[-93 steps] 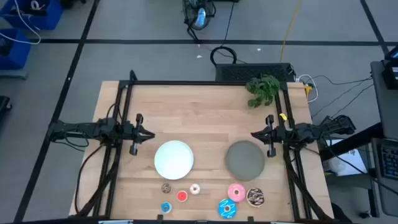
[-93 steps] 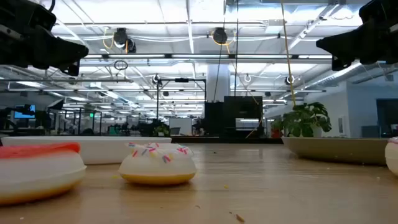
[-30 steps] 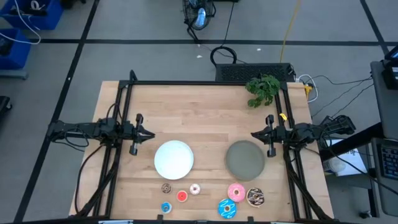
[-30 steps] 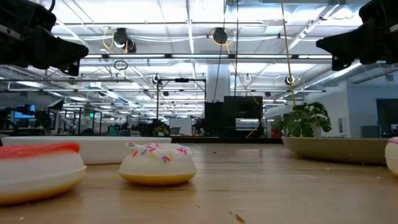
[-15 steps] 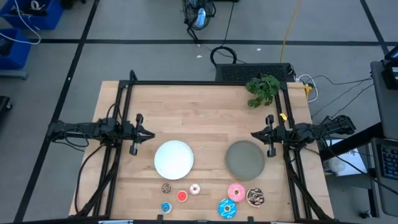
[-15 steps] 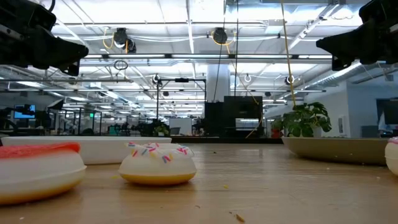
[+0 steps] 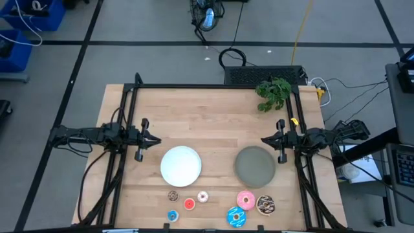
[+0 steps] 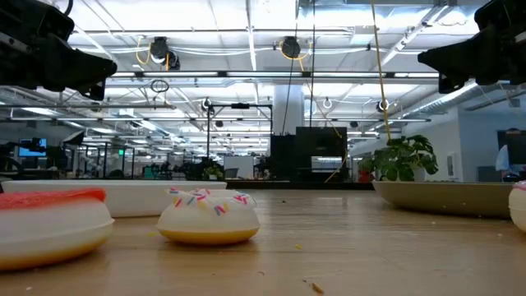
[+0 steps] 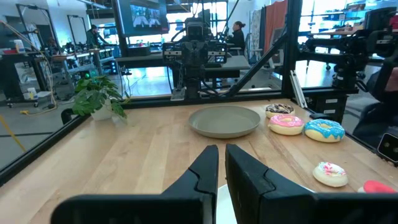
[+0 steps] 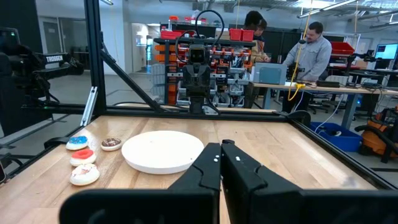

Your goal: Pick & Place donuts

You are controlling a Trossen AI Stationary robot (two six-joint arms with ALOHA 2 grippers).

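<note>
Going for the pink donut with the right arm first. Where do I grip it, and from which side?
Grip the pink donut across its ring, probably from straight above: it lies flat on the table, hole up. The blue sprinkled donut and chocolate donut crowd two sides, so set the fingers along the free line between them. The right gripper, fingers together, hangs beside the grey plate.

robotics lab in a big open-plan hall. wooden table [image 7: 213,123] in a black metal frame [image 7: 194,86], cables [image 7: 233,58] trailing over grey floor. behind: rows of workbenches, more robot rigs [image 9: 194,43], a wall screen [image 9: 141,14], red bins [image 10: 239,33] on shelving, people [image 10: 311,46] at desks, exposed ceiling pipes [image 8: 271,78] and strip lights.
</note>
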